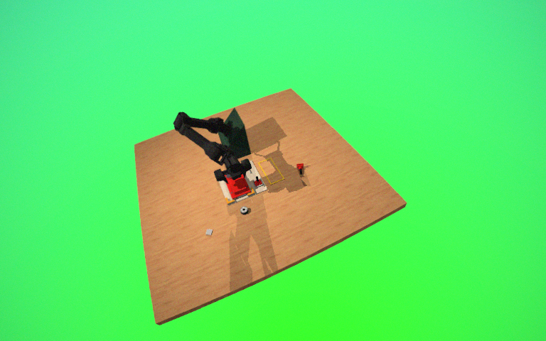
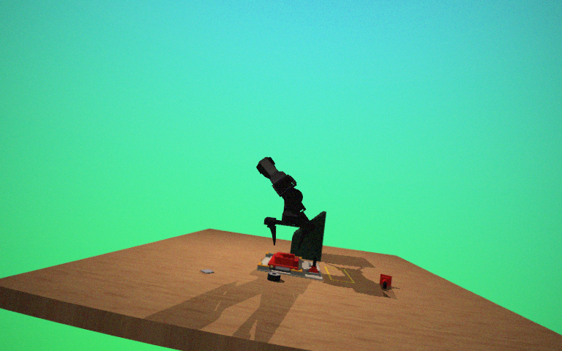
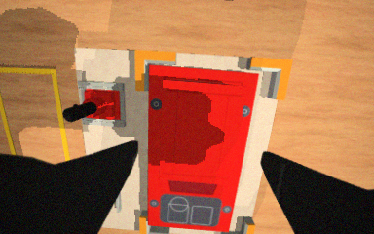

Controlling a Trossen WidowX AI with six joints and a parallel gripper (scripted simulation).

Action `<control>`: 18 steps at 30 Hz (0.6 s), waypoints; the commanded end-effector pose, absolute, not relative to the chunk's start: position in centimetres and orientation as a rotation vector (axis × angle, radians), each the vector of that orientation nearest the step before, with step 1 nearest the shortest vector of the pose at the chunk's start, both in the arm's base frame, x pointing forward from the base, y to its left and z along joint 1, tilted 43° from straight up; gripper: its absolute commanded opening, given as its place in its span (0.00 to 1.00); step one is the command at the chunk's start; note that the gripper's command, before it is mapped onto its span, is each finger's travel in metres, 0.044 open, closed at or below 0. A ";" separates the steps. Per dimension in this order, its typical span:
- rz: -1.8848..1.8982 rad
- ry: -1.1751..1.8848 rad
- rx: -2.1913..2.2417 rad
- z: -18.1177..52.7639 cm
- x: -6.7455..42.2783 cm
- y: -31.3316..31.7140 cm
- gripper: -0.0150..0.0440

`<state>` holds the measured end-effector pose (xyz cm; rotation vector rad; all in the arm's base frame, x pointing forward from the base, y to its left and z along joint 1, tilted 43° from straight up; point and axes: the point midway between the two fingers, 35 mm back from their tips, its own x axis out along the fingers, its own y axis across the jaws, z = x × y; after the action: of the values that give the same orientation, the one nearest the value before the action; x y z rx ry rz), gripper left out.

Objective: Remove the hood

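The toy car sits on a white baseplate (image 1: 253,170) (image 2: 308,265) (image 3: 104,63) near the middle of the table. Its flat red hood (image 1: 237,186) (image 2: 283,259) (image 3: 195,97) lies on top, with a grey printed tile (image 3: 190,211) at one end. My gripper (image 1: 232,171) (image 3: 200,152) is open and empty. It hangs straight above the hood with one finger on each side, clear of it. The marked area is a yellow rectangle (image 1: 264,172) (image 2: 327,271) (image 3: 57,117) on the table right beside the baseplate.
A small red block with a black peg (image 1: 258,181) (image 2: 313,268) (image 3: 99,104) stands on the baseplate next to the car. A similar red piece (image 1: 300,167) (image 2: 385,280), a loose wheel (image 1: 244,209) (image 2: 273,276) and a grey tile (image 1: 208,231) (image 2: 206,271) lie on the table. A dark green wedge (image 1: 237,136) (image 2: 310,240) stands behind.
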<state>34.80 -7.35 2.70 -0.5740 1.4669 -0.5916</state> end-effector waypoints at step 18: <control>-0.596 1.469 -0.581 1.6 34.7 -8.5 1.00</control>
<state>34.83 -8.19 1.75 -0.5748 1.4666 -0.5921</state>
